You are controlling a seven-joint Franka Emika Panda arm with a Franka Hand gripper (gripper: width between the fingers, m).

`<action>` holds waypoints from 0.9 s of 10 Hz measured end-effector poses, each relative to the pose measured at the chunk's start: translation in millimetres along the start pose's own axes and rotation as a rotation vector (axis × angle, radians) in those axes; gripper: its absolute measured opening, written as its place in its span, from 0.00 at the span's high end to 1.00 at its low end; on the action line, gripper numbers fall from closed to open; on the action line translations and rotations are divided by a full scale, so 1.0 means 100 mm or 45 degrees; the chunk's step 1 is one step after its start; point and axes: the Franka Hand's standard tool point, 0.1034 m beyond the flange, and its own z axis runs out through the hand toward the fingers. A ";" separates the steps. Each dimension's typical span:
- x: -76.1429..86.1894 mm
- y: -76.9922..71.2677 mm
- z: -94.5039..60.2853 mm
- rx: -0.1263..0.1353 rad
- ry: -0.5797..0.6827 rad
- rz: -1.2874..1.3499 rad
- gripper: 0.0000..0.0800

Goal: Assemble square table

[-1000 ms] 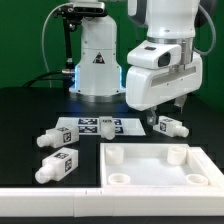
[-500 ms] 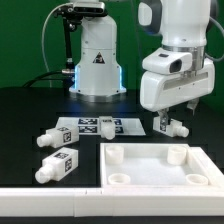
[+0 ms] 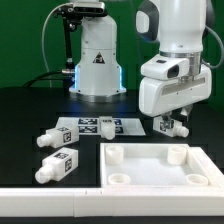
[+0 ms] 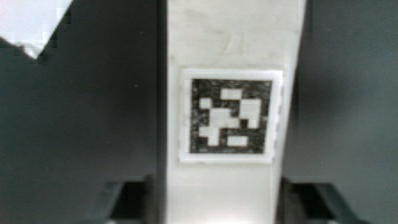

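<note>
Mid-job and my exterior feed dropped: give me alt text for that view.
The gripper sits low around a white table leg lying on the black table, just behind the white square tabletop. Two more legs lie at the exterior view's left, beside the marker board, and a third on it.

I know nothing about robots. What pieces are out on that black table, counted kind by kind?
Top: 1
Legs: 4 in view
Marker board: 1
Total: 6
</note>
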 end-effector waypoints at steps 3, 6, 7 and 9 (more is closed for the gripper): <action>0.07 0.00 -0.07 -0.019 0.012 -0.207 0.65; 0.12 0.13 -0.13 -0.042 0.026 -0.700 0.65; 0.11 0.14 -0.13 -0.044 0.024 -0.752 0.65; 0.13 0.17 -0.13 -0.067 0.024 -1.037 0.65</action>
